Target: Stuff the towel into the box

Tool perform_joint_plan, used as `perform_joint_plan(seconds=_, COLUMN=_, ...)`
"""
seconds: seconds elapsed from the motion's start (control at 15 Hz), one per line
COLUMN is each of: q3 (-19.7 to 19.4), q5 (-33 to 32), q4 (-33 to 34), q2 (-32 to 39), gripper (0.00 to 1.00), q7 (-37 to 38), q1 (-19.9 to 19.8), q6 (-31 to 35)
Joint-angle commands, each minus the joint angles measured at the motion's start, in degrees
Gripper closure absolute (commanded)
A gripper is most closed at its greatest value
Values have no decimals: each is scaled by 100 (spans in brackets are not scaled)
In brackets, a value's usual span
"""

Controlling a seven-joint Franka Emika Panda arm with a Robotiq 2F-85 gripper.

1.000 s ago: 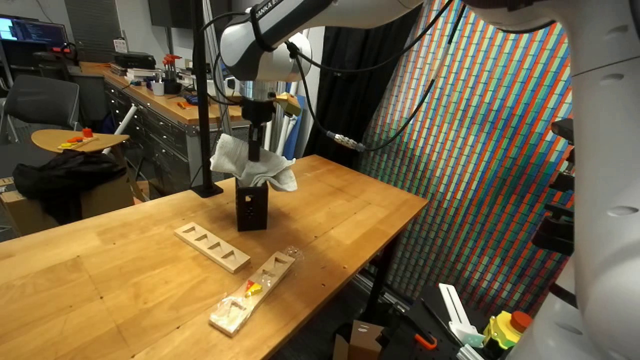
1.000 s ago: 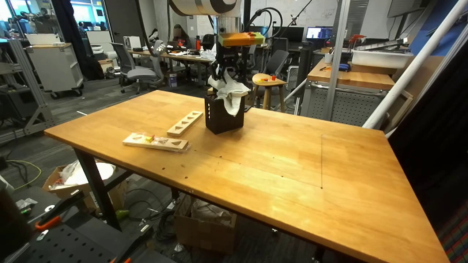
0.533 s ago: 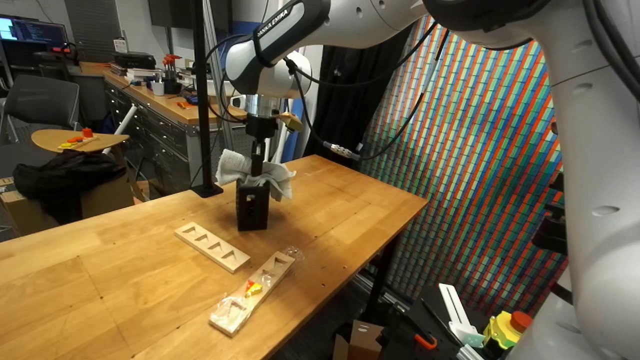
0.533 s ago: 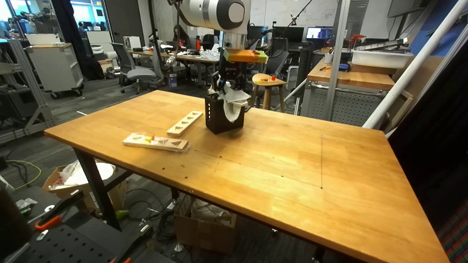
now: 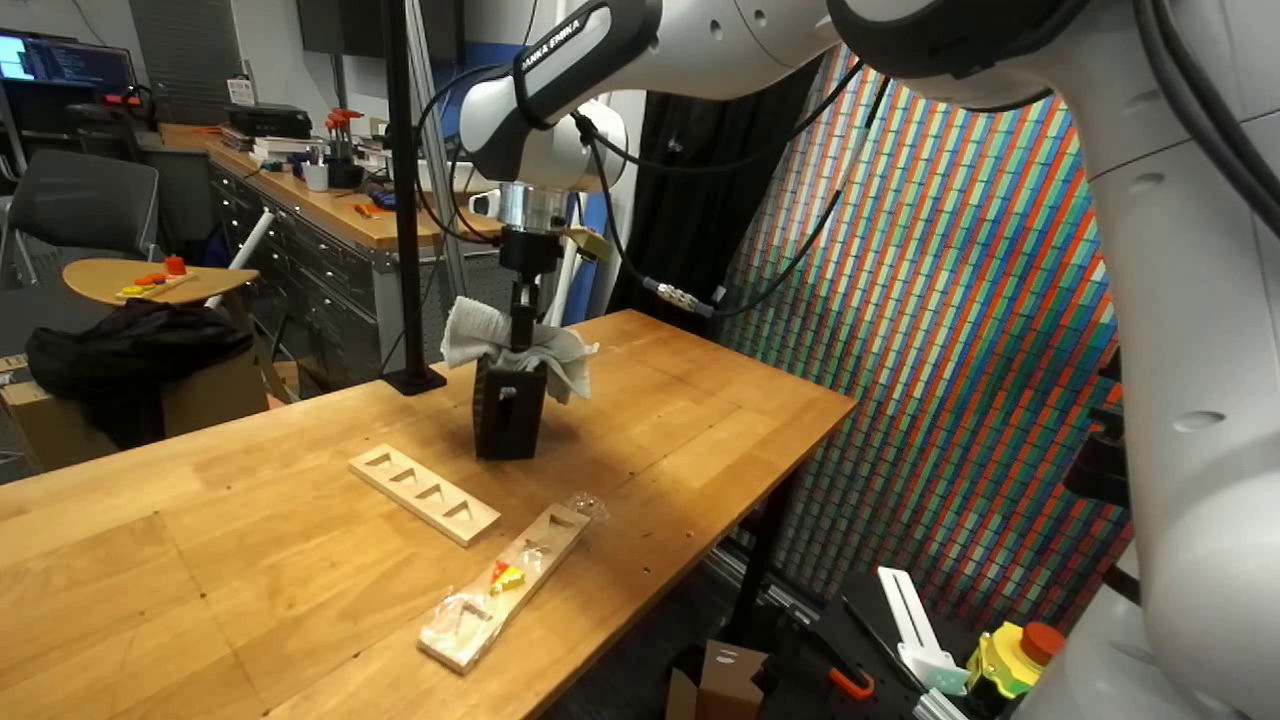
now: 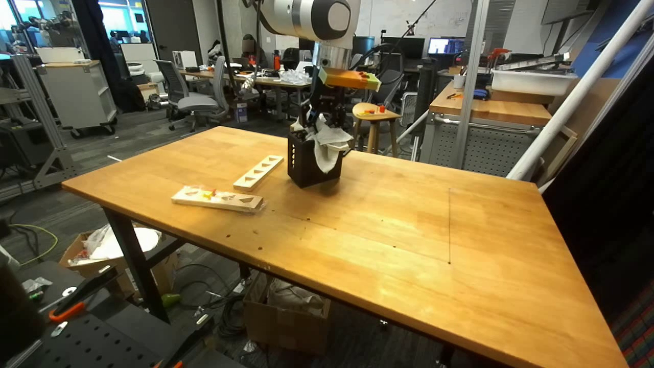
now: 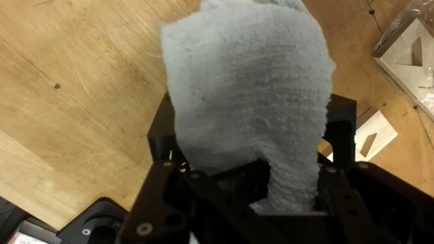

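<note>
We see glare on brown wooden tabletop [image 6: 409, 225] | soft shadow by black rectangular box [image 6: 305, 166] | wrist view slightly soft

Box [image 5: 512, 424]'s standing on the table [image 5: 660, 420], my claw [image 5: 521, 344] right above it touching the towel [image 7: 247, 84], which sits in the box's mouth with ends sticking out past the rim both sides. In an exterior view, a strip [image 5: 416, 485] lies before the box, bit to the left, second strip [image 5: 495, 603] before that one, to its right. Post [image 5: 402, 260] stands behind the box, to its left, stool [image 5: 225, 283]'s past the table's far edge.
</note>
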Motion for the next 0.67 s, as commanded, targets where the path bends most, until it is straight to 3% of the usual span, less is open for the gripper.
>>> perform_joint_plan(seconds=0.0, q3=-13, q5=-25, q4=337, q2=121, gripper=99, q7=-130, q1=-33, q6=-312)
perform_joint_plan(seconds=0.6, q3=-154, q5=-863, q4=562, q2=-333, gripper=99, q7=47, q1=254, q6=-384)
